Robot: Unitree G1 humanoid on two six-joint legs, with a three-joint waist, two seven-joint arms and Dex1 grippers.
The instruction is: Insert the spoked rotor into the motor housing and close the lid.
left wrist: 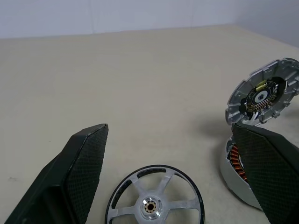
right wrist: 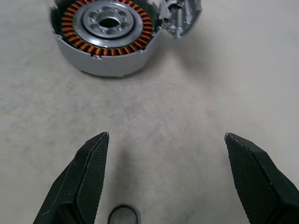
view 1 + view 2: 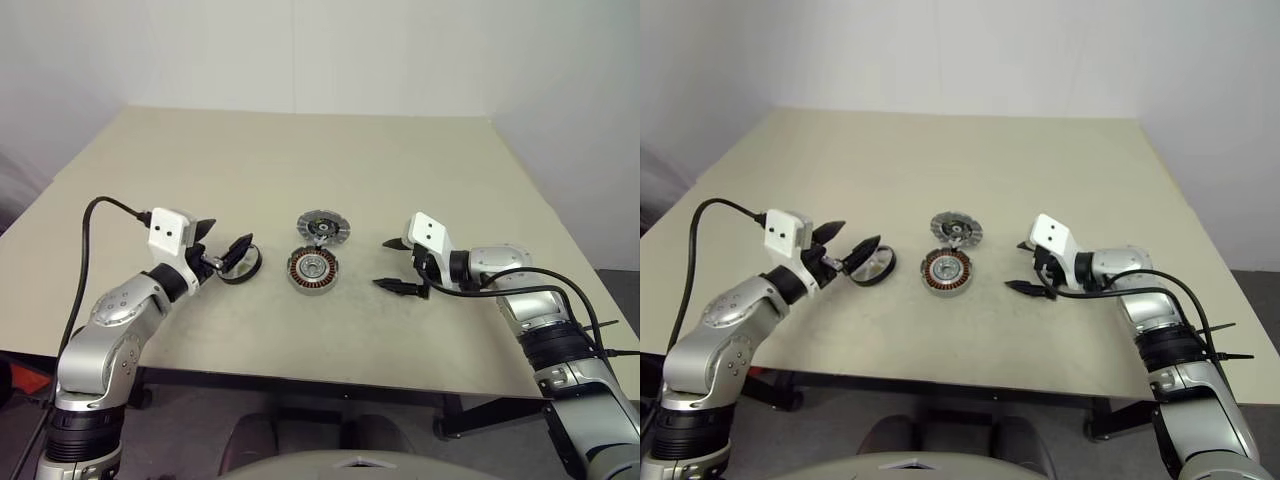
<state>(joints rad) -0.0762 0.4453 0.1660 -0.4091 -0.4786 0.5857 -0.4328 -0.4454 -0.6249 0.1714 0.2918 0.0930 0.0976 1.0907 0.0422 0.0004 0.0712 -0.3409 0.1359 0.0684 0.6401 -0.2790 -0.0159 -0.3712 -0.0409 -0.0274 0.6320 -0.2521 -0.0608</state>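
The spoked rotor (image 1: 154, 200) — a thin black ring with pale spokes — lies flat between the spread left gripper (image 3: 222, 244) fingers. The motor housing (image 3: 313, 271) (copper windings) touches the tilted lid (image 3: 323, 228); the right gripper (image 3: 392, 264) is spread too.

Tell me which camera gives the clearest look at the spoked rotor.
The left wrist view: the spoked rotor lies flat on the table between the open left gripper's fingers, its spokes and hub plain. In the eye views it is a small dark ring at that gripper's fingertips, left of the motor housing.
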